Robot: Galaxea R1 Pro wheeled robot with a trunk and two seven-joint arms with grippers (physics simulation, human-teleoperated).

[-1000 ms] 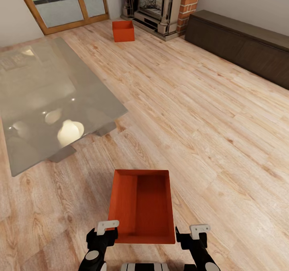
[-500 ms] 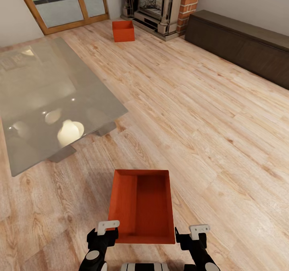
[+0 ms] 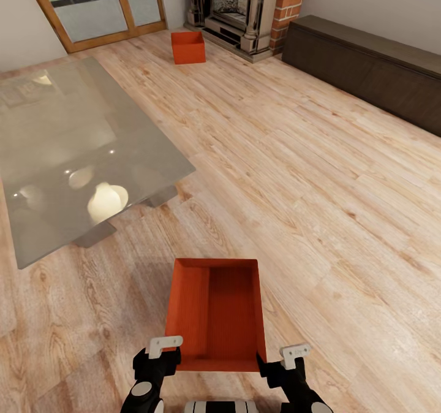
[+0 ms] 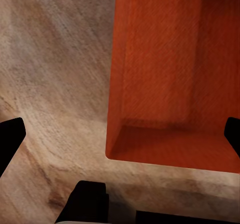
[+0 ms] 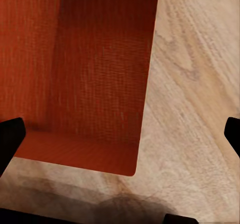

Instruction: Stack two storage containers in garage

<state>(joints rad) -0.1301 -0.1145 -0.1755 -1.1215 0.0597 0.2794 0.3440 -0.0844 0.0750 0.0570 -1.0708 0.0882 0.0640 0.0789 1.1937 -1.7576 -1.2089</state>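
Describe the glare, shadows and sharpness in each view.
Head view: bright lamp reflections glare off the grey table, whose surface looks glossy; the near container and far container are sharp. Left wrist view: soft, blurry wood grain, a dark shadow under the container's near edge. Right wrist view: the container's ribbed base is fairly crisp, shadow pooling below it.
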